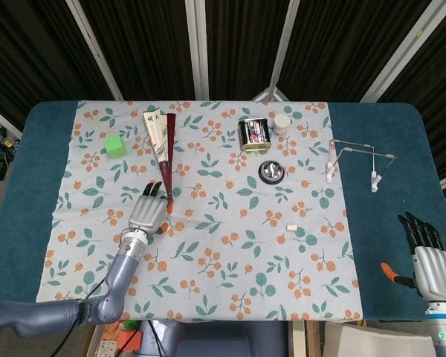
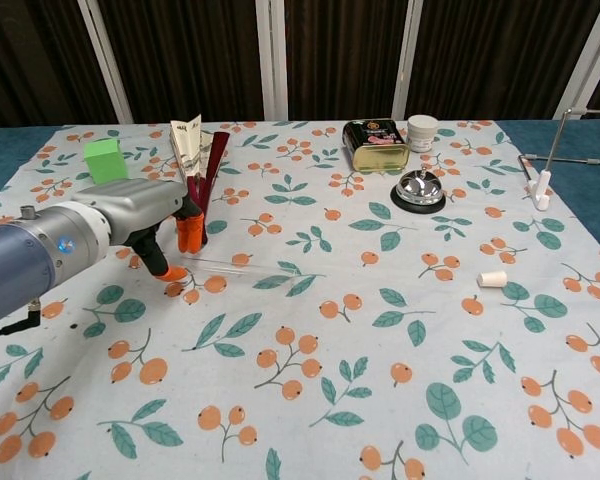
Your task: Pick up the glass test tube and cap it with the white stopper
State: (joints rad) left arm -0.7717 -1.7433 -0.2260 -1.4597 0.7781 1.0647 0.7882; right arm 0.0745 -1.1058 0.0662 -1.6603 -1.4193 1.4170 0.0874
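Observation:
The glass test tube lies flat on the floral cloth, faint in the head view. My left hand hovers over its left end, fingers spread and orange tipped; in the chest view the left hand has its thumb tip down beside the tube and holds nothing. The white stopper lies on its side far to the right of the tube. My right hand rests open over the blue cloth at the front right, seen only in the head view.
A folded red fan lies just behind the left hand. A green cube sits at the back left. A tin of meat, a white jar, a bell and a wire rack stand at the back right.

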